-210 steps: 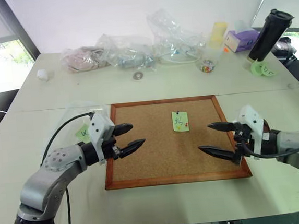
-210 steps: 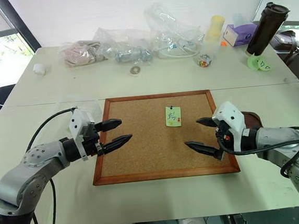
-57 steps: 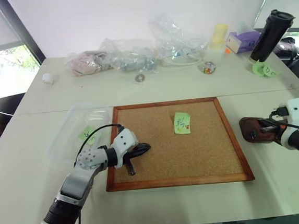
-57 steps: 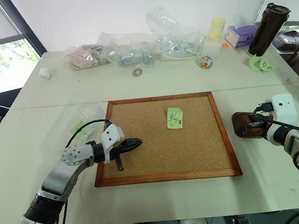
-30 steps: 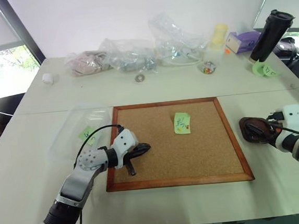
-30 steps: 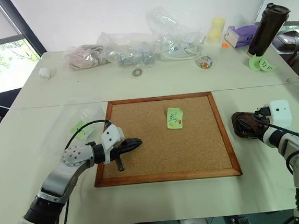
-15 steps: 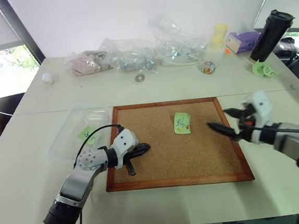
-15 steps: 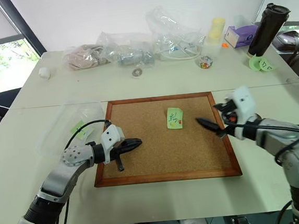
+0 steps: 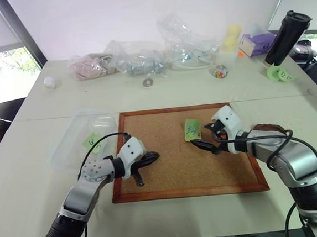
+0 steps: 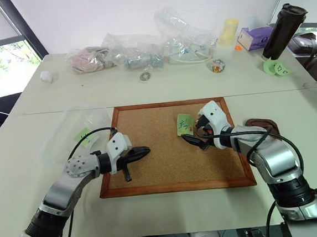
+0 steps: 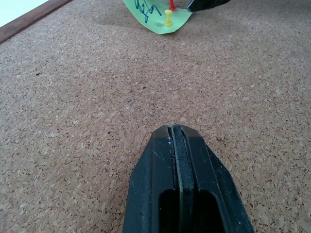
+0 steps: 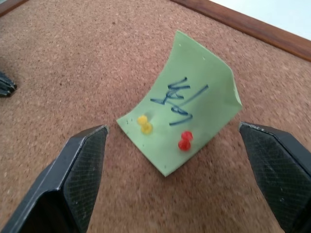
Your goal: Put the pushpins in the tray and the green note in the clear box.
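Observation:
The green note [image 12: 189, 104] lies on the cork board, its free edge curling up. Two pushpins, a yellow one [image 12: 144, 124] and a red one [image 12: 184, 141], hold it down. My right gripper [image 9: 200, 135] is open just right of the note, one finger on each side of it in the right wrist view, touching nothing. My left gripper [image 9: 154, 156] is shut and empty, resting low over the board's left part. The tray [image 9: 269, 127], a dark reddish-brown dish, sits right of the board behind my right arm. The clear box [image 9: 75, 150] lies left of the board.
The wood-framed cork board [image 9: 181, 193] fills the table's middle. Another green note [image 9: 91, 141] lies in the clear box. Wrinkly plastic bags [image 9: 142, 56], a small pin jar [image 9: 219, 70], a purple box [image 9: 254, 42], a black bottle [image 9: 287, 32] and a round green paper [image 9: 279, 73] line the back.
My right gripper has swung left from the tray, across the board's right edge, to the green note, staying open. The left gripper has come down and shut.

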